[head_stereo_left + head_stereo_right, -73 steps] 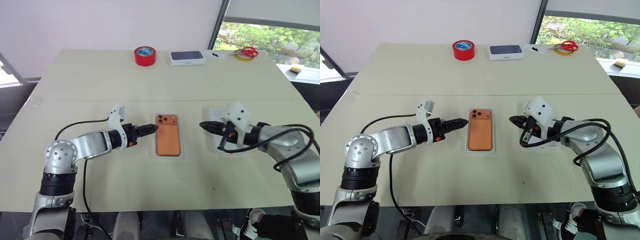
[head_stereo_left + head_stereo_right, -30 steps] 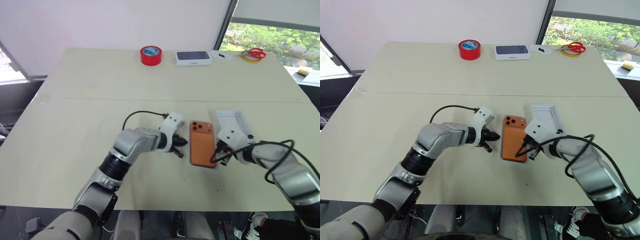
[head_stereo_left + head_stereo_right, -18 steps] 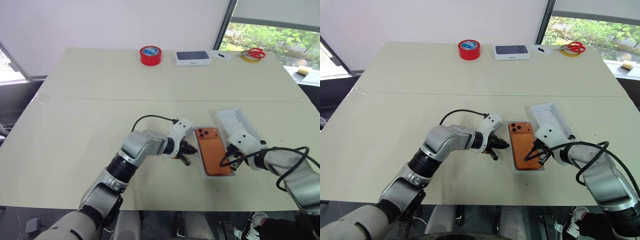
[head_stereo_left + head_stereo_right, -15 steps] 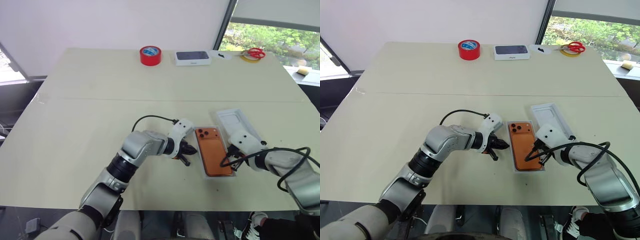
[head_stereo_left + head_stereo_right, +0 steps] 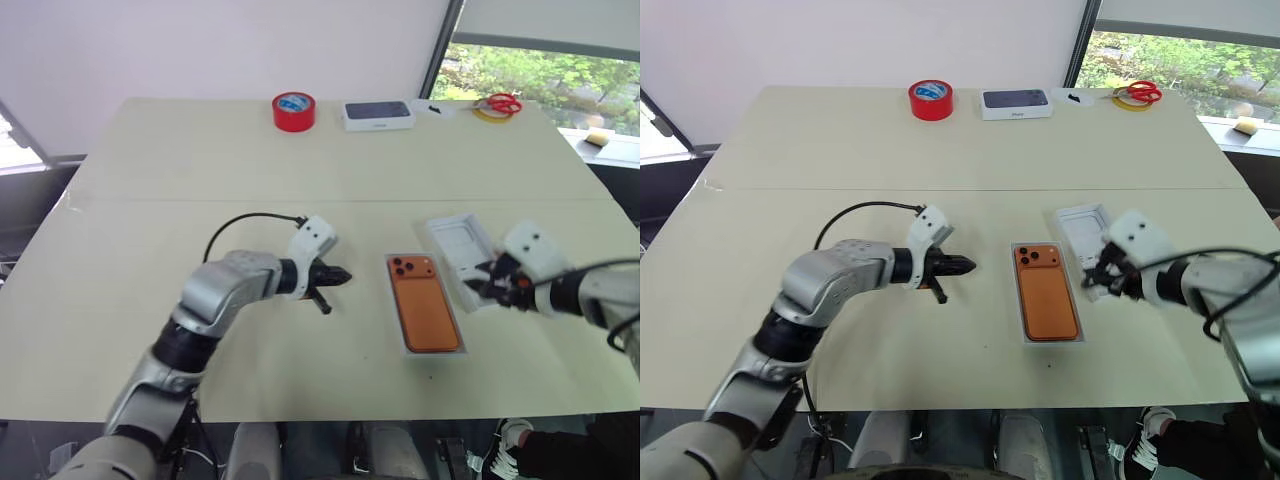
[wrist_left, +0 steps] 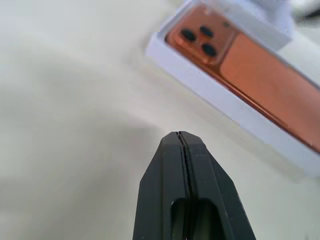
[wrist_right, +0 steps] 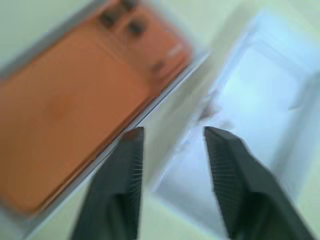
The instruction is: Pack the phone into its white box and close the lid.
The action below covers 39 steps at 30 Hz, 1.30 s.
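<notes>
Flat orange smartphone (image 5: 427,314) still seated in shallow white cardboard box (image 5: 407,338). Two changes: right gripper (image 5: 1105,276) parted, empty, moved over white lid (image 5: 456,244); left gripper (image 5: 335,276) pinched empty, backed off. Lid next.

The right gripper (image 7: 172,137) is seen with its two black fingers (image 7: 119,185) parted, nothing being gripped between them. The gap is held over the near edge of the lid (image 7: 250,125), a shallow white tray shown hollow side up. At ten o'clock from the fingertips the phone (image 7: 75,115) is seated in the white box (image 7: 30,227), lenses up.
</notes>
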### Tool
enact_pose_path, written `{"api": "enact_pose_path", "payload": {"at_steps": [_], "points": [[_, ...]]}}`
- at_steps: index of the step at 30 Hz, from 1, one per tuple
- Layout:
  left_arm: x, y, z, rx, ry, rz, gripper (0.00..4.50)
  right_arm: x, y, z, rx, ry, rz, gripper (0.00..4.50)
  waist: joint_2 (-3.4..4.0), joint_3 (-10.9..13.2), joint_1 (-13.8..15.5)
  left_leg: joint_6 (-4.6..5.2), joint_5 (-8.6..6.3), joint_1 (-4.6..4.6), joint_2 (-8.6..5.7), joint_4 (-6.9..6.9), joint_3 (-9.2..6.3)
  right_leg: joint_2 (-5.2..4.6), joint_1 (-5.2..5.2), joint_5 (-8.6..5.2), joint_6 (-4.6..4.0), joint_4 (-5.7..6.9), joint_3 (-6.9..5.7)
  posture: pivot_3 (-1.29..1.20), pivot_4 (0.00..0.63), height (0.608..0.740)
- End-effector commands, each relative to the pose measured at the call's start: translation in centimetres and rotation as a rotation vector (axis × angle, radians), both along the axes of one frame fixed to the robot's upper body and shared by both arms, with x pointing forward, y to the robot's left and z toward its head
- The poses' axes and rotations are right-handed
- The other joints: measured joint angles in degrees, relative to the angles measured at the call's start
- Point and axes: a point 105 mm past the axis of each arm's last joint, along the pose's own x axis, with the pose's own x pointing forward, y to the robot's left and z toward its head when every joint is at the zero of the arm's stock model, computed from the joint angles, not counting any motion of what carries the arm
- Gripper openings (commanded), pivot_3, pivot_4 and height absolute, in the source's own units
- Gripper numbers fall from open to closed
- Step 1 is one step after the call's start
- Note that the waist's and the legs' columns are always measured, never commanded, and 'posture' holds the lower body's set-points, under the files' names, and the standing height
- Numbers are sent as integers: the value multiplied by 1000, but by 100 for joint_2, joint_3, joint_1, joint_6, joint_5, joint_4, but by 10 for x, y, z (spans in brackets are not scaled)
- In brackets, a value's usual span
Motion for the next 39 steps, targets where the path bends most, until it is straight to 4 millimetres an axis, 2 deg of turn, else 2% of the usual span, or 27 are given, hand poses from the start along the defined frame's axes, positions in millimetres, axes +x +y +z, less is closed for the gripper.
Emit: {"api": "enact_pose_path", "payload": {"at_steps": [1, 6, 16, 23, 30, 39], "points": [[-12, 3, 17, -40, -149, -110, 0, 13, -8, 1, 69, 32, -121, 1823, 0, 0, 4, 0, 0, -1, 0, 0, 0, 0, 1, 0, 0, 0, -3, 0, 150, 730], [-22, 11, 19, -46, -253, -194, 0, 29, -6, -8, 97, 69, -166, 1823, 3, 0, -21, 0, 0, -5, -1, 1, 4, -2, -2, 0, 0, 0, -2, 0, 150, 730], [-34, 19, 12, -6, -284, -248, 0, 42, 14, -17, 163, 135, -151, 1823, 5, 0, -68, 0, 1, -4, 2, -2, 10, 3, -9, 0, 1, 5, 0, 0, 150, 730], [-36, 21, 8, -2, -284, -242, 0, 45, 10, -14, 145, 124, -166, 1823, 6, -1, -54, 1, 0, -5, 1, 1, 11, 0, -8, 0, 1, 5, 1, 0, 150, 730], [-36, 20, 7, -9, -284, -237, 0, 43, 9, 5, 173, 77, -181, 1823, 7, -1, -60, 0, 0, -4, 3, -1, 12, 2, -11, 0, 1, 8, 2, 0, 150, 730], [-35, 16, 11, -26, -288, -252, 0, 35, 26, -8, 228, 126, -169, 1823, 7, -1, -54, 1, 0, -4, 3, -1, 11, 2, -10, 0, 1, 7, 2, 0, 150, 730]]}}
